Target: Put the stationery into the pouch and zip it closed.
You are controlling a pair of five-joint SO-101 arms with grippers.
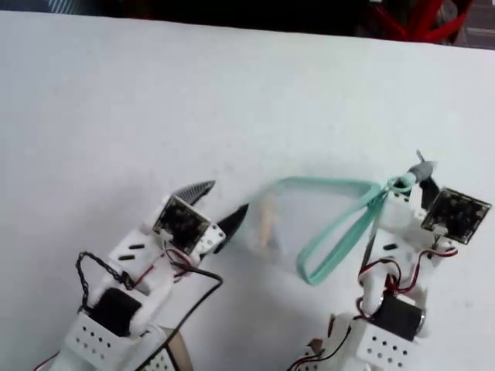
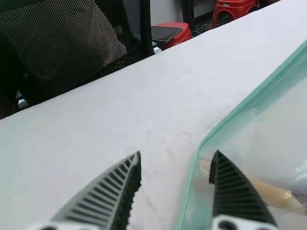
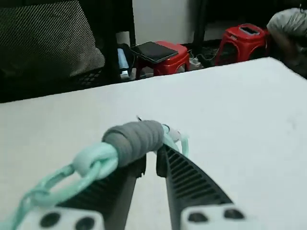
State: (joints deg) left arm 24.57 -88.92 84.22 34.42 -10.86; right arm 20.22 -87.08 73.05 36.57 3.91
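A clear pouch [image 1: 317, 220] with mint-green edging lies between the two arms, with a pale wooden stationery item [image 1: 266, 220] inside its left end. My left gripper [image 1: 215, 204] is open at that end. In the left wrist view its fingers straddle the pouch's green edge [image 2: 206, 143], and one finger [image 2: 230, 191] overlaps the corner above the wooden item [image 2: 268, 191]. My right gripper [image 1: 420, 176] is shut on the grey-wrapped zipper pull [image 3: 134, 138] at the pouch's right end. A mint cord [image 3: 62, 179] hangs from the pull.
The white table [image 1: 155, 116] stretches wide and bare beyond the pouch, up to its far edge [image 1: 232, 27]. Past that edge stand a mesh chair [image 3: 48, 43] and red stools [image 3: 160, 55], off the table.
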